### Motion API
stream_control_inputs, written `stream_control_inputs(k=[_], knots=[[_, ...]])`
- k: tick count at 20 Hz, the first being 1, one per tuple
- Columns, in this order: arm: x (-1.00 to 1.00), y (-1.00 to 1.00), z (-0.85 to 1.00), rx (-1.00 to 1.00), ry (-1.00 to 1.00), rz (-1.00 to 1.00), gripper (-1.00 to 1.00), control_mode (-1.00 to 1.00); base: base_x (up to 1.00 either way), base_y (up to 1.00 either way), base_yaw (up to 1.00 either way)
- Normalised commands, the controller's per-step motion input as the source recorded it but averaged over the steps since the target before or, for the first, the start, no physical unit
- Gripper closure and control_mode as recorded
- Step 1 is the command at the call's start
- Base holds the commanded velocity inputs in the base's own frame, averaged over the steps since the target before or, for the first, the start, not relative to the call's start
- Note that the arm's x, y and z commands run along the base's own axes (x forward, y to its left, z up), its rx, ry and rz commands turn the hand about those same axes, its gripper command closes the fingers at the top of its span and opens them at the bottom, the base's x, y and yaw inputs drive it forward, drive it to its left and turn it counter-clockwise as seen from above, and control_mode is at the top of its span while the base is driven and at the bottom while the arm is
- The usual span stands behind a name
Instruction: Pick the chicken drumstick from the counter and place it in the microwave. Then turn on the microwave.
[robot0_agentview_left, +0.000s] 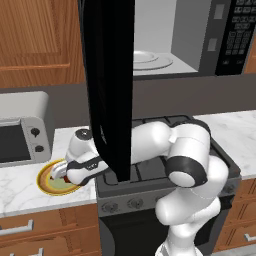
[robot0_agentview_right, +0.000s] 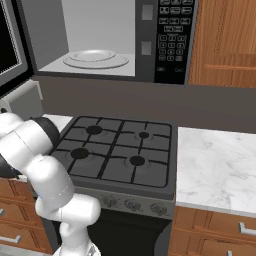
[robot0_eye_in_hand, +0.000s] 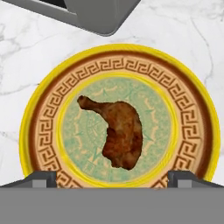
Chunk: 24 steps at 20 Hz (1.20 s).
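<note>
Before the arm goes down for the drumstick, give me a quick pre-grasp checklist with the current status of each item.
1. End effector open: ok, both finger tips stand wide apart at the bottom of the hand view.
2. Chicken drumstick lies between the finger tips: ok, it sits roughly centred between them on the yellow plate.
3. Drumstick free of contact: ok, nothing touches it but the plate.
4. Toaster oven out of the descent path: ok, its corner lies beyond the plate's rim.
5. Microwave ready to receive: ok, door open, white plate on the turntable.
6. Height above the drumstick: cannot tell.
</note>
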Motion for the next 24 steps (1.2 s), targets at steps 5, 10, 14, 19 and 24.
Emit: stream_control_inputs(k=[5,10,14,19,24], knots=[[0.07,0.03,-0.06,0.0,0.0,0.0,-1.0,-1.0,0.0,0.0,0.0],[0.09,0.02,-0.11,0.0,0.0,0.0,-1.0,-1.0,0.0,0.0,0.0],[0.07,0.02,-0.11,0.0,0.0,0.0,-1.0,-1.0,0.0,0.0,0.0],[0.04,0.06,-0.1,-0.01,-0.01,0.0,-1.0,-1.0,0.0,0.0,0.0],[0.01,0.12,-0.05,-0.01,0.0,0.0,-1.0,-1.0,0.0,0.0,0.0]])
